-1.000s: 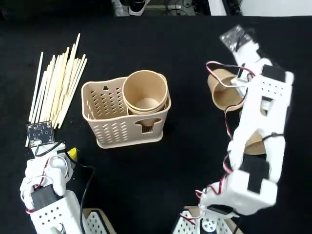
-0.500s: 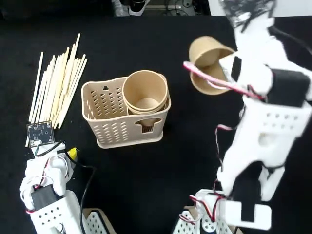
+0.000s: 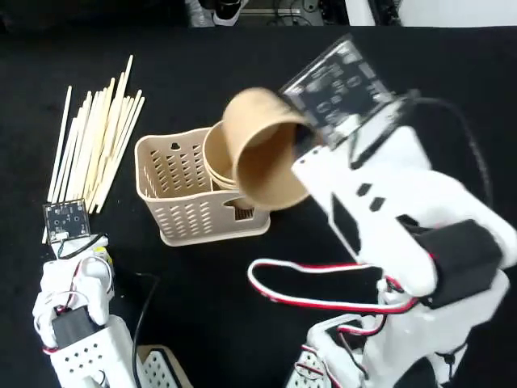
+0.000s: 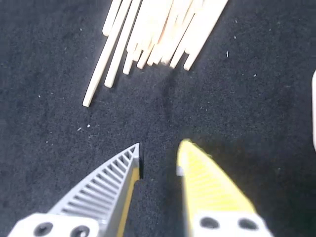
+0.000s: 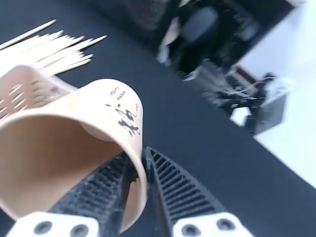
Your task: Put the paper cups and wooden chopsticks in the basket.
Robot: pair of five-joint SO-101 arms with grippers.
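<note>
now right end effector pinches paper cup above basket.

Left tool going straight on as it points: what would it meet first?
The left tool would likely reach the near ends of the chopsticks; only bare table lies between, and depending on tilt it might touch that first.

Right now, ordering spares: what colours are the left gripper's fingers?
Left gripper: one grey, one yellow; best in left wrist view.

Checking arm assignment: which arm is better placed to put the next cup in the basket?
Right: the right gripper is shut on a paper cup near the basket; the left gripper hangs open beside the chopsticks.
</note>
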